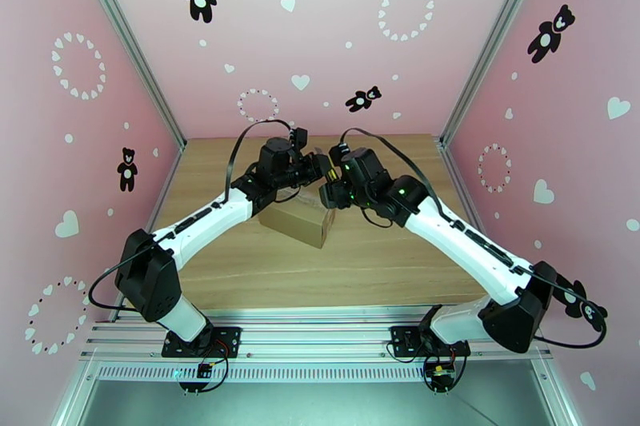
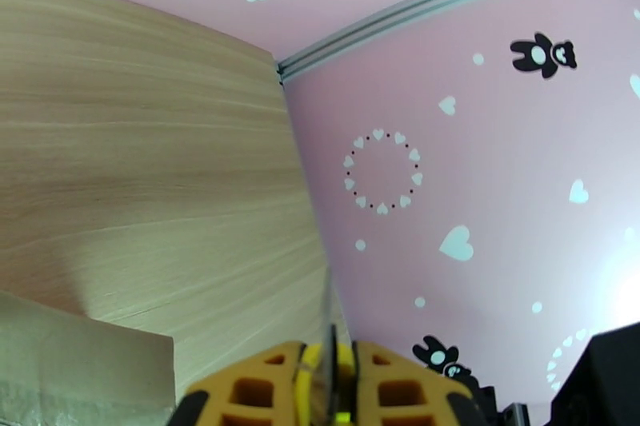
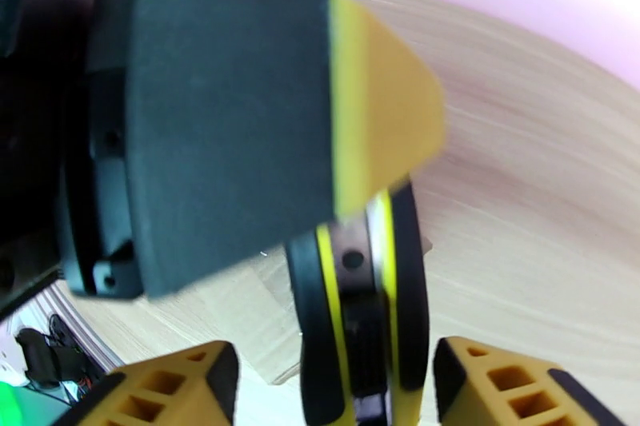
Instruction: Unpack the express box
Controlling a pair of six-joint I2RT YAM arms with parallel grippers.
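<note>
The box sits at an angle in the middle of the wooden table, and both arms reach in to meet just above its far right end. From the left wrist its corner shows low beside the fingers. The left gripper has its jaws nearly together, clamped on a thin black-and-yellow tool. The right gripper has its jaws wide apart on either side of that tool, with a gap on each side.
</note>
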